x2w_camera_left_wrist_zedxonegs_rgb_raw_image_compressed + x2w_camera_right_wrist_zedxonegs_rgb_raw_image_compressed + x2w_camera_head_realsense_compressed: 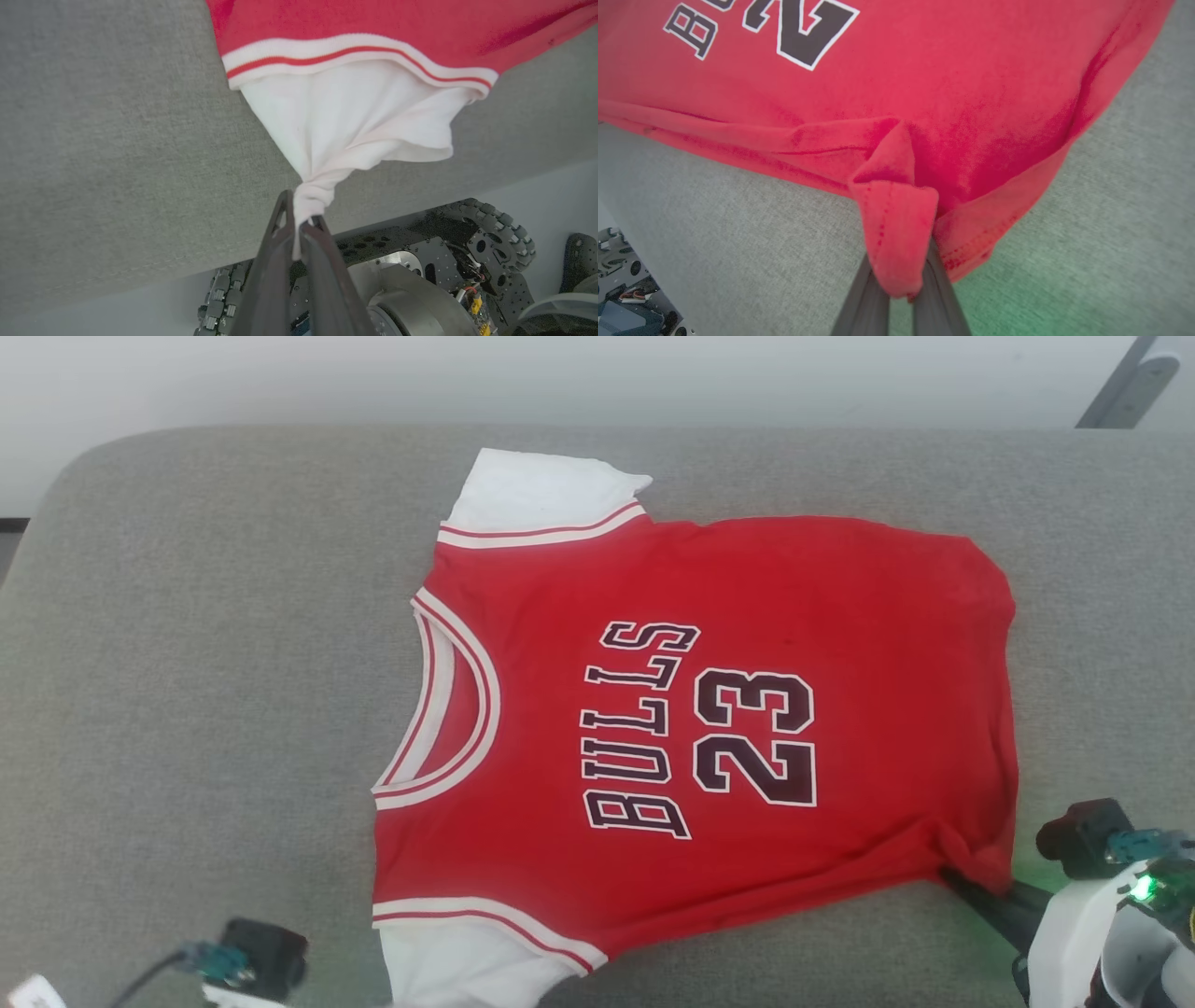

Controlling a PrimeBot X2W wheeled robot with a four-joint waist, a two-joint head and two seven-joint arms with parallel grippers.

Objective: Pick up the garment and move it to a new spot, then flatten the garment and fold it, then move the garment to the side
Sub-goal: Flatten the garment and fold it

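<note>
The left pincer point(301, 224) is clenched on a twisted bunch of the white sleeve. The right pincer point(901, 284) grips a folded corner of the red hem. The garment point(579, 579) lies chest-up and nearly flat on the grey padded bench point(205, 663), with its collar to the robot's left and its hem to the right. It has a red body, white sleeves with striped trim, a striped round neck, and dark white-edged "BULLS 23" lettering.
</note>
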